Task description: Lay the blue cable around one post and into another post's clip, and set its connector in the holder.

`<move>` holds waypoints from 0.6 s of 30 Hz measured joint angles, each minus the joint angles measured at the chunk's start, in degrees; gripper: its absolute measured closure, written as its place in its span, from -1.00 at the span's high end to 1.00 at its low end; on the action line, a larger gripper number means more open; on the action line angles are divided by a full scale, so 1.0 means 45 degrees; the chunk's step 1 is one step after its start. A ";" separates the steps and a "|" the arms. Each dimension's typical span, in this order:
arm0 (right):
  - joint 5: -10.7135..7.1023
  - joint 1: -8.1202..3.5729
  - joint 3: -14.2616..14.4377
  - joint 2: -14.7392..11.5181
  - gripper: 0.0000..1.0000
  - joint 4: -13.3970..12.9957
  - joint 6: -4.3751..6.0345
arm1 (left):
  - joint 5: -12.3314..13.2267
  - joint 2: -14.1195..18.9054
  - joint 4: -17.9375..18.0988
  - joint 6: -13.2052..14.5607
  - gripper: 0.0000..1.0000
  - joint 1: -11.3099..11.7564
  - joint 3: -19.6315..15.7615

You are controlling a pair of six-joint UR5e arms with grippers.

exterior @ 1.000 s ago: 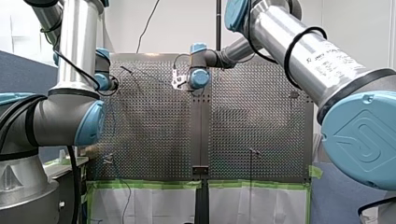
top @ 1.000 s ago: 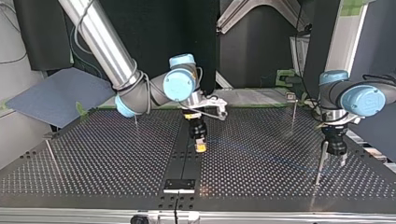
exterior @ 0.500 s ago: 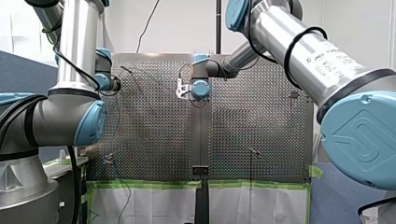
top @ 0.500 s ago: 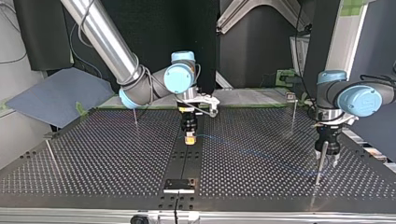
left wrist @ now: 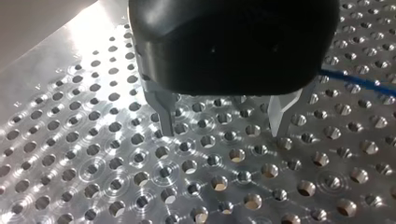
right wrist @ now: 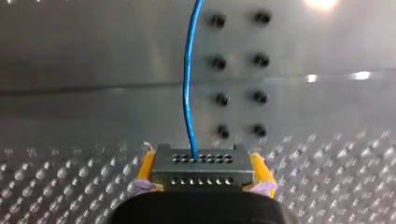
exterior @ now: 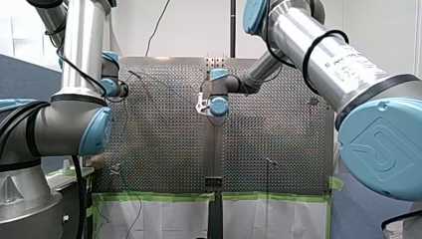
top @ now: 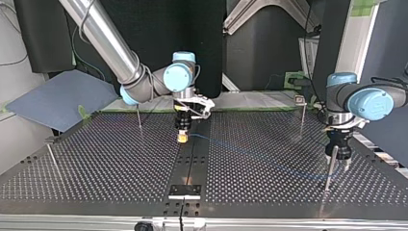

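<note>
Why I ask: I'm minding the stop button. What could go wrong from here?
The blue cable runs from the connector in my right gripper toward the post by my left gripper; pulling could tug the connector askew. My left gripper is open, the cable beside it unheld, so it might ride up the post.

In the right wrist view, the black body of the right claw [right wrist: 202, 159] covers the lower edge of the grey perforated connector [right wrist: 201, 171] it pinches. The thin blue cable [right wrist: 188, 93] runs out past the picture's edge. In the left wrist view, the left claw [left wrist: 222, 131] hides the roots of its own metal fingers [left wrist: 164, 114]. The cable slips behind that bulk on one side and off the edge on the other.

In the front view, the cable is too faint to trace across the perforated metal table [exterior: 164, 149]. Neither claw's fingers show behind the wrist joints. In the top view, the cable fades out near the slim metal post [top: 329, 168].
</note>
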 joint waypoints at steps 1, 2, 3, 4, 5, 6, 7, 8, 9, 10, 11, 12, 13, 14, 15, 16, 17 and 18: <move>0.0122 -0.0038 0.0123 0.0000 -1.00 -0.0120 0.0102 | 0.0001 -0.0001 0.0002 -0.0011 1.00 0.0001 0.0003; 0.0214 -0.0063 0.0213 0.0000 -1.00 -0.0212 0.0182 | 0.0003 -0.0001 0.0005 -0.0028 1.00 -0.0004 0.0002; 0.0318 -0.0084 0.0316 0.0001 -1.00 -0.0317 0.0270 | 0.0004 -0.0001 0.0010 -0.0050 1.00 -0.0012 0.0002; 0.0450 -0.0108 0.0453 0.0007 -1.00 -0.0453 0.0389 | 0.0003 -0.0002 0.0006 -0.0062 1.00 -0.0016 0.0001; 0.0546 -0.0128 0.0549 0.0009 -1.00 -0.0545 0.0476 | 0.0002 -0.0002 0.0002 -0.0072 1.00 -0.0019 0.0001; 0.0634 -0.0146 0.0633 0.0009 -1.00 -0.0634 0.0561 | 0.0002 -0.0001 -0.0003 -0.0080 1.00 -0.0021 0.0000; 0.0749 -0.0164 0.0750 0.0011 -1.00 -0.0752 0.0665 | 0.0002 -0.0001 -0.0007 -0.0085 1.00 -0.0021 -0.0001; 0.0843 -0.0173 0.0846 0.0011 -1.00 -0.0847 0.0720 | 0.0003 0.0000 -0.0010 -0.0087 1.00 -0.0022 -0.0003; 0.0948 -0.0180 0.0950 0.0013 -1.00 -0.0948 0.0764 | 0.0003 0.0000 -0.0012 -0.0089 1.00 -0.0026 -0.0004; 0.1101 -0.0186 0.1100 0.0014 -1.00 -0.1102 0.0808 | 0.0003 0.0001 -0.0013 -0.0090 1.00 -0.0032 -0.0004; 0.1224 -0.0186 0.1225 0.0017 -1.00 -0.1224 0.0832 | 0.0004 0.0001 -0.0015 -0.0092 1.00 -0.0037 -0.0003; 0.1333 -0.0187 0.1335 0.0017 -1.00 -0.1335 0.0850 | 0.0007 0.0000 -0.0016 -0.0092 1.00 -0.0043 -0.0002; 0.1482 -0.0189 0.1480 0.0018 -1.00 -0.1481 0.0864 | 0.0013 0.0000 -0.0016 -0.0095 1.00 -0.0048 -0.0003; 0.1594 -0.0191 0.1595 0.0018 -1.00 -0.1596 0.0866 | 0.0020 0.0000 -0.0016 -0.0099 1.00 -0.0053 -0.0004; 0.1713 -0.0196 0.1715 0.0018 -1.00 -0.1714 0.0872 | 0.0029 -0.0001 -0.0017 -0.0111 1.00 -0.0058 -0.0003; 0.1870 -0.0209 0.1869 0.0019 -1.00 -0.1868 0.0885 | 0.0035 0.0000 -0.0017 -0.0123 1.00 -0.0060 -0.0001; 0.1979 -0.0220 0.1980 0.0020 -1.00 -0.1982 0.0893 | 0.0042 -0.0001 -0.0016 -0.0135 1.00 -0.0061 0.0002; 0.2093 -0.0230 0.2096 0.0022 -1.00 -0.2095 0.0903 | 0.0050 0.0000 -0.0017 -0.0152 1.00 -0.0062 0.0003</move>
